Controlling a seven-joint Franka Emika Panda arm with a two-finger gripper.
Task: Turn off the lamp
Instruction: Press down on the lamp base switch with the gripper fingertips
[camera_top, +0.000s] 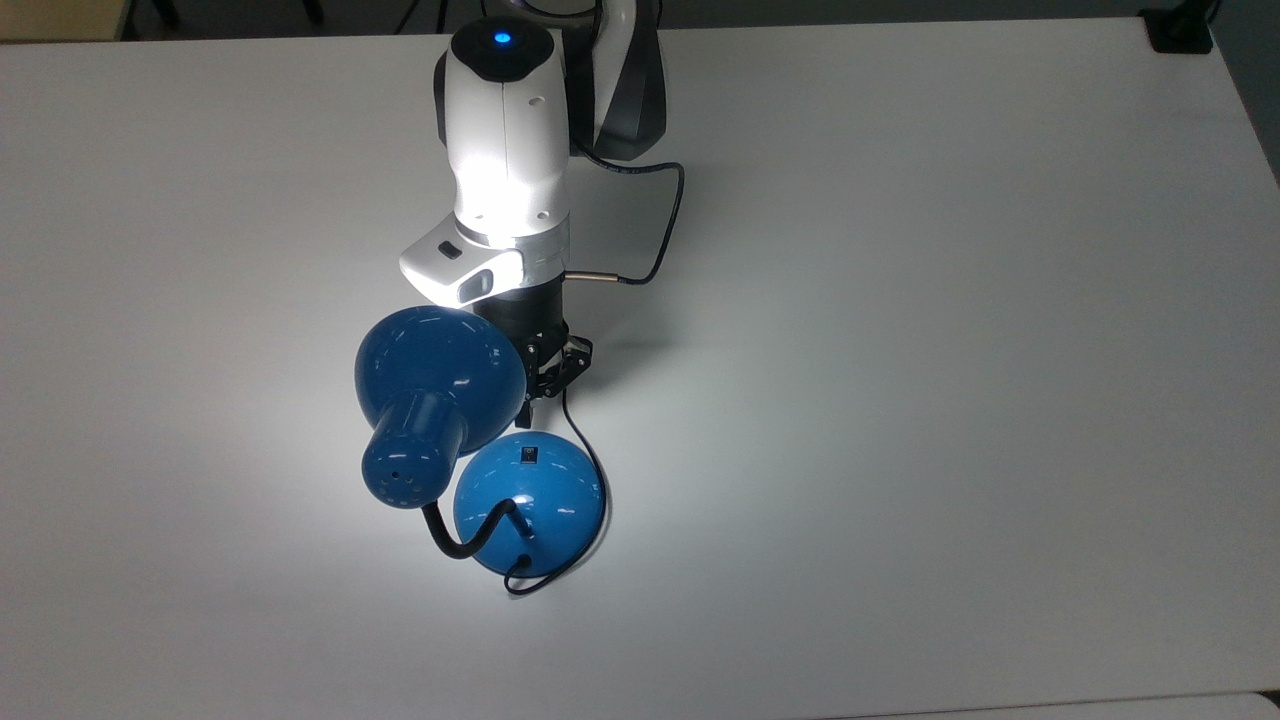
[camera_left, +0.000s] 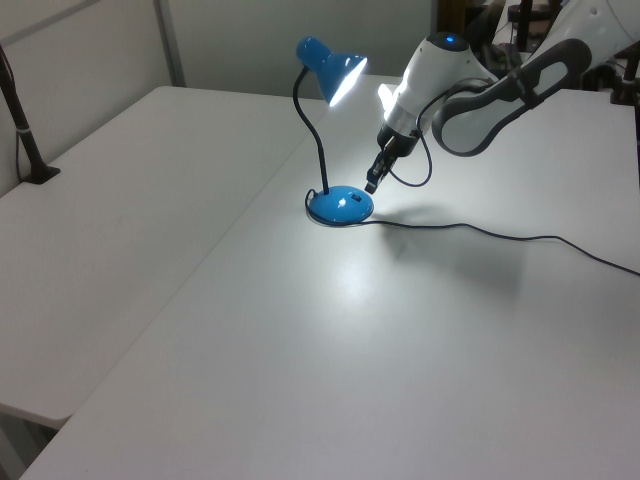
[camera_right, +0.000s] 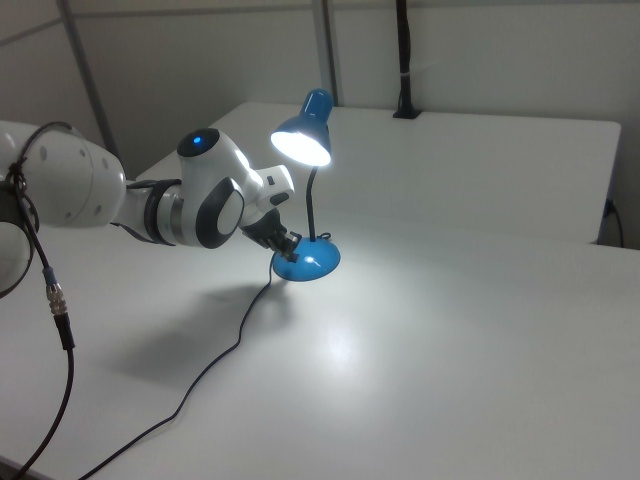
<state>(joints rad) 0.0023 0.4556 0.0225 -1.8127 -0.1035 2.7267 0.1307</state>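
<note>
The blue lamp stands on the white table and is lit. Its bell shade (camera_top: 440, 372) (camera_left: 338, 75) (camera_right: 302, 140) glows over the round dome base (camera_top: 535, 505) (camera_left: 340, 205) (camera_right: 308, 261). A small black switch (camera_top: 527, 456) sits on the base's upper side in the top view. My gripper (camera_top: 524, 412) (camera_left: 370, 186) (camera_right: 291, 246) points down with its fingers together, empty, just above the base's edge and close to the switch. The shade hides part of it in the top view. A thin black cord (camera_top: 572, 400) (camera_left: 500, 235) runs off from the base.
The arm's own cable (camera_top: 665, 225) loops beside the wrist. A black clamp post (camera_left: 25, 140) (camera_right: 403, 60) stands at the table's edge, as does a black mount (camera_top: 1180, 30) at the top view's upper right corner. The lamp cord trails across the table (camera_right: 220, 360).
</note>
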